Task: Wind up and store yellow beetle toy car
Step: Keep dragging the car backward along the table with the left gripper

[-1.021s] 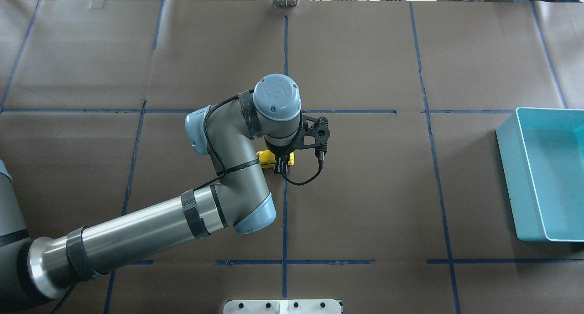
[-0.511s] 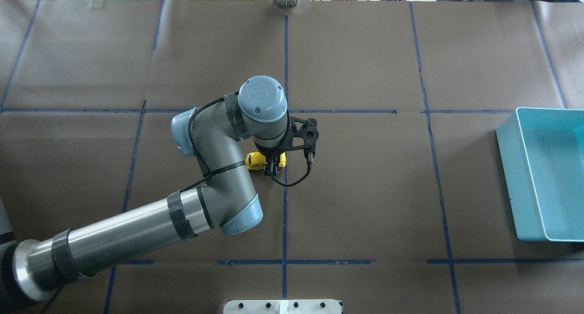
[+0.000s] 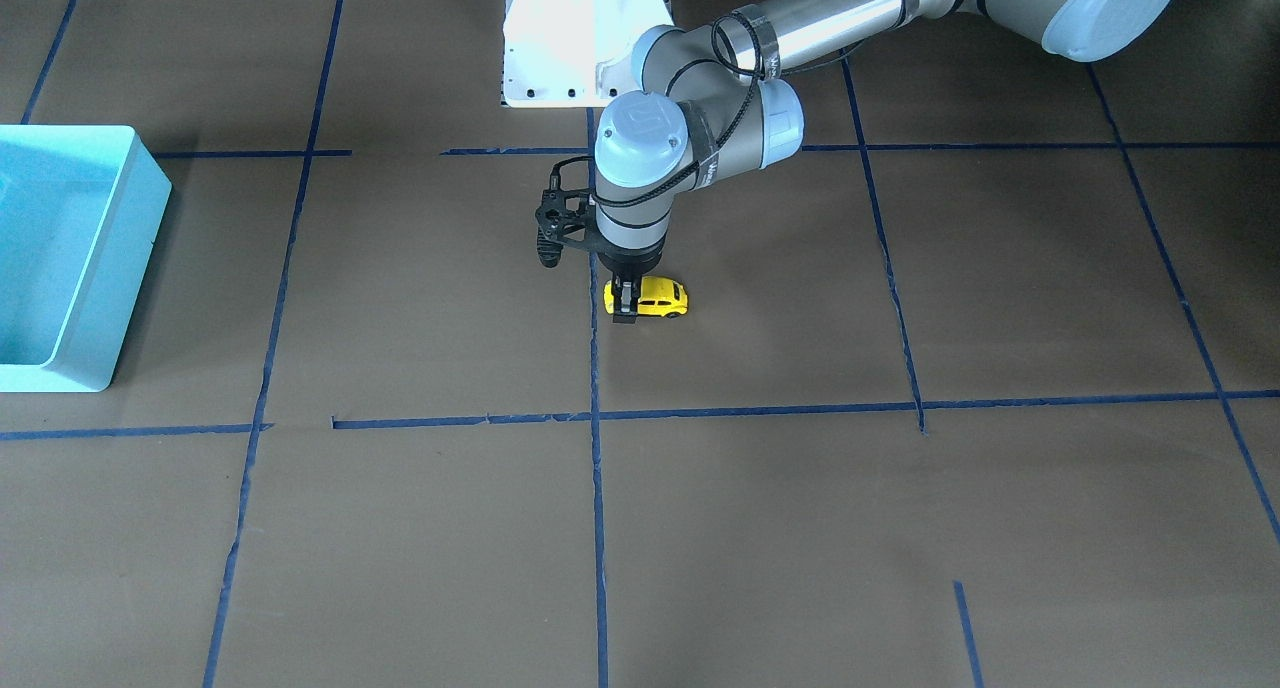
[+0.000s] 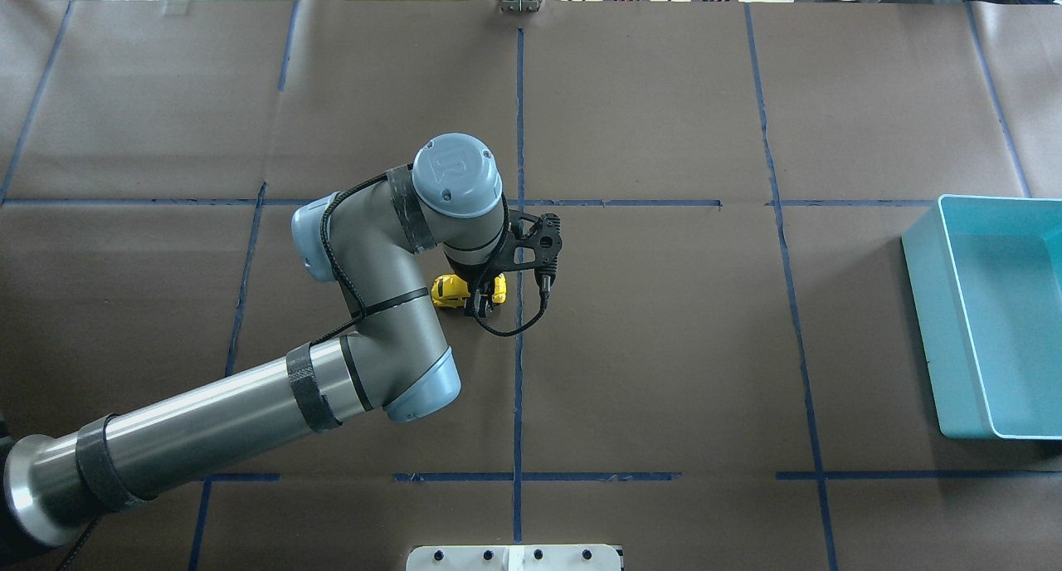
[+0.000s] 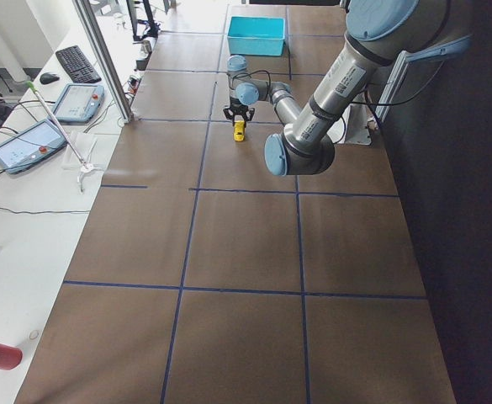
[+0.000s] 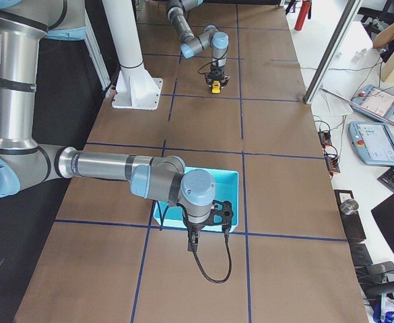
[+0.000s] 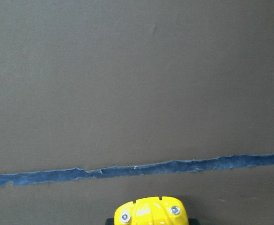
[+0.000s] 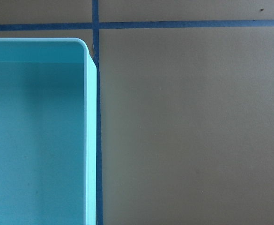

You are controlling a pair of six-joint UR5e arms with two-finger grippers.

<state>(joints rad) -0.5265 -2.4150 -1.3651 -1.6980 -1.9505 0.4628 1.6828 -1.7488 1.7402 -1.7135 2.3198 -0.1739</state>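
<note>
The yellow beetle toy car (image 4: 448, 290) stands on its wheels on the brown table near the centre blue tape line. It also shows in the front view (image 3: 660, 297), in the left wrist view (image 7: 151, 213) and, small, in the side views (image 5: 239, 129) (image 6: 215, 87). My left gripper (image 4: 479, 305) (image 3: 625, 310) points straight down and is shut on one end of the car. My right gripper (image 6: 192, 241) hangs by the near edge of the teal bin (image 6: 227, 177). It shows only in the right side view, so I cannot tell whether it is open or shut.
The teal bin (image 4: 987, 322) (image 3: 60, 258) (image 8: 33, 140) sits at the table's right edge and looks empty. Blue tape lines cross the brown paper cover. The white robot base plate (image 3: 560, 38) is at the near edge. Operator consoles (image 5: 27, 143) lie beyond the far edge.
My left gripper has slid to the left along the table, and the yellow car has moved with it, away from the centre tape line.
</note>
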